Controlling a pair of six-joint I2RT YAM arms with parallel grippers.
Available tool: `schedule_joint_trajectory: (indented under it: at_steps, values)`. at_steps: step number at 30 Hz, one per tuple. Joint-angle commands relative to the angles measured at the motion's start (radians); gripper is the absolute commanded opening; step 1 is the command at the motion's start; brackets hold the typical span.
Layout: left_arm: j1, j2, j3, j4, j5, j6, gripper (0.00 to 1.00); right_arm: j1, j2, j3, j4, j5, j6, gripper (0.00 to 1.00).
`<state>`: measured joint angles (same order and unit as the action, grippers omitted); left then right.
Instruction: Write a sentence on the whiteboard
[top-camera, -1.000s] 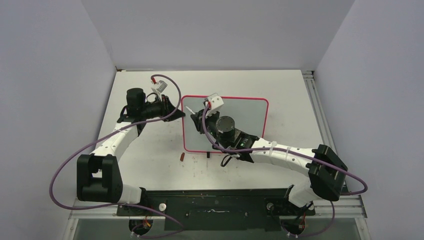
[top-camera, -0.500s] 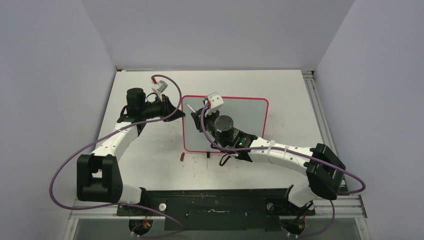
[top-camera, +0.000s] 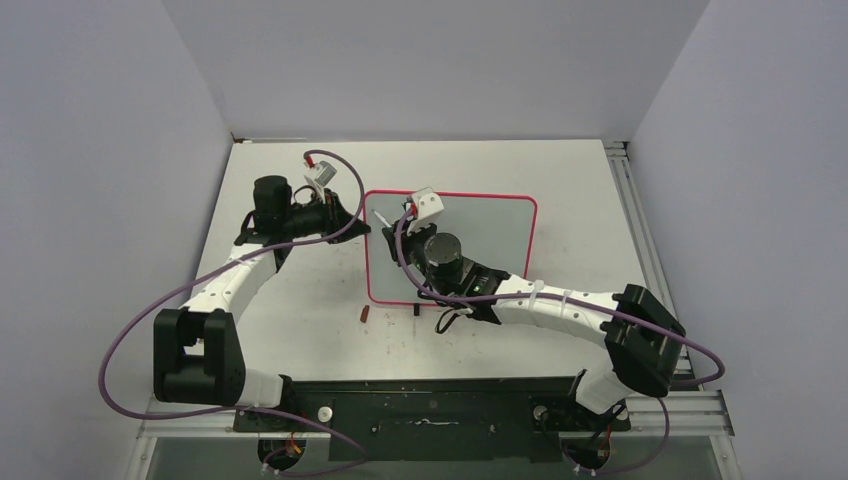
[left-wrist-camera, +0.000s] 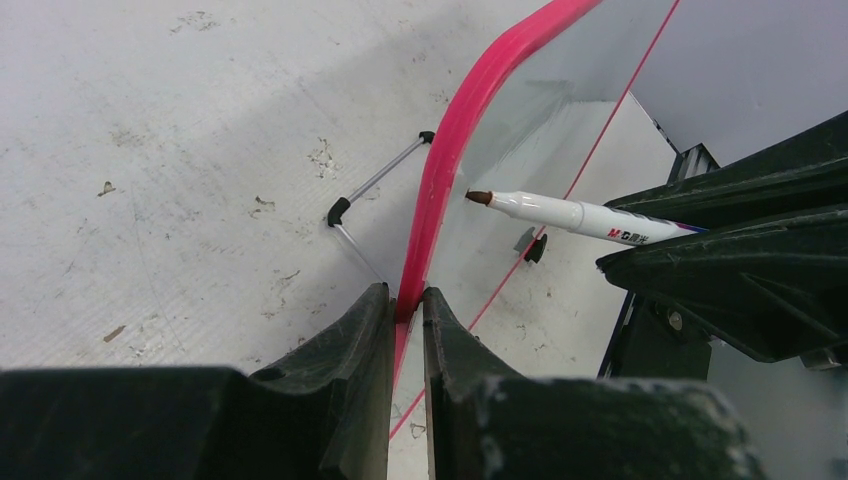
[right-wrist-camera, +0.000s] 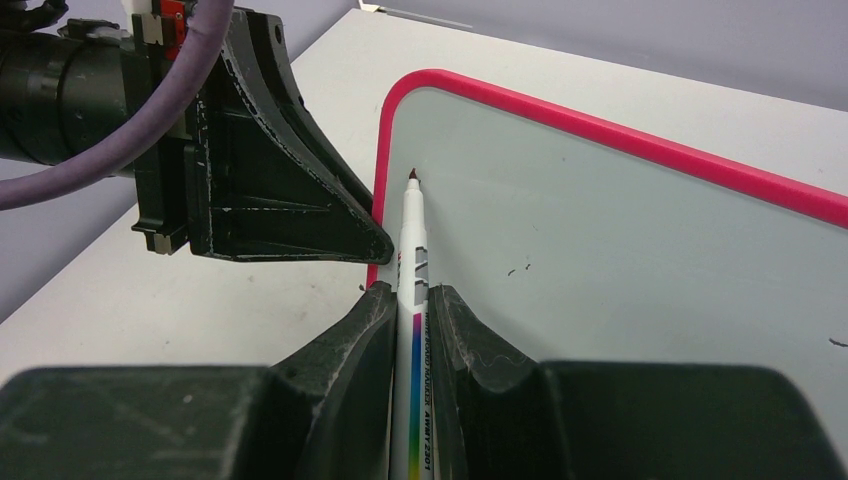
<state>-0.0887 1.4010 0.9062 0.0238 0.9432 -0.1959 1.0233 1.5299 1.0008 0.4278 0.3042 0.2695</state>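
Top external view: the whiteboard (top-camera: 490, 235) is seen near the middle of the bench (top-camera: 590, 190), its pink frame (top-camera: 450, 194) showing along every side. The left gripper (top-camera: 357, 226) is placed at the board's 9 o'clock edge, toward the 10 o'clock corner. The right gripper (top-camera: 394, 228) is held over the board's 10 o'clock part, with a marker (top-camera: 380, 215) pointed toward 10 o'clock. A small reddish piece (top-camera: 365, 313) is seen on the bench just beyond the board's 7 o'clock corner, apart from the frame. A black foot (top-camera: 416, 311) juts from the 6 o'clock edge.

In the left wrist view, the left gripper is clenched on the frame, one finger on each side of the pink edge. A thin wire stand (left-wrist-camera: 375, 185) with black tips is seen beside the frame, at 11 o'clock from the fingers. The marker's brown tip is shown close to the board face; whether it touches cannot be told.

In the right wrist view, the white marker is grasped between the right gripper's fingers. Its barrel runs toward 12 o'clock and its tip lies just inside the frame's rounded corner. Small dark specks (right-wrist-camera: 516, 270) are seen on the board face, toward 4 o'clock from the tip.
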Motion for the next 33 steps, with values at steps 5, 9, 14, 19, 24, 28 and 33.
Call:
schedule_joint_trajectory:
  at_steps: [5, 9, 14, 19, 24, 28, 33]
  values:
    - [-0.015, -0.009, 0.039, -0.055, 0.022, 0.016, 0.0, 0.004, -0.007, 0.014, 0.006, 0.042, 0.015, 0.05]
    - [-0.016, -0.01, 0.038, -0.055, 0.022, 0.016, 0.0, 0.006, -0.01, 0.001, -0.007, 0.04, 0.024, 0.05]
    - [-0.016, -0.011, 0.039, -0.056, 0.022, 0.016, 0.0, 0.011, -0.015, -0.022, -0.021, 0.043, 0.038, 0.05]
    - [-0.015, -0.013, 0.038, -0.056, 0.023, 0.016, 0.0, 0.014, -0.016, -0.041, -0.034, 0.04, 0.052, 0.05]
    - [-0.015, -0.013, 0.038, -0.056, 0.022, 0.016, 0.0, 0.018, -0.016, -0.05, -0.044, 0.039, 0.061, 0.05]
    - [-0.016, -0.015, 0.038, -0.056, 0.02, 0.016, 0.0, 0.022, -0.022, -0.053, -0.044, 0.039, 0.063, 0.05]
    - [-0.016, -0.016, 0.038, -0.057, 0.016, 0.016, 0.0, 0.034, -0.052, -0.059, -0.019, 0.023, 0.041, 0.05]
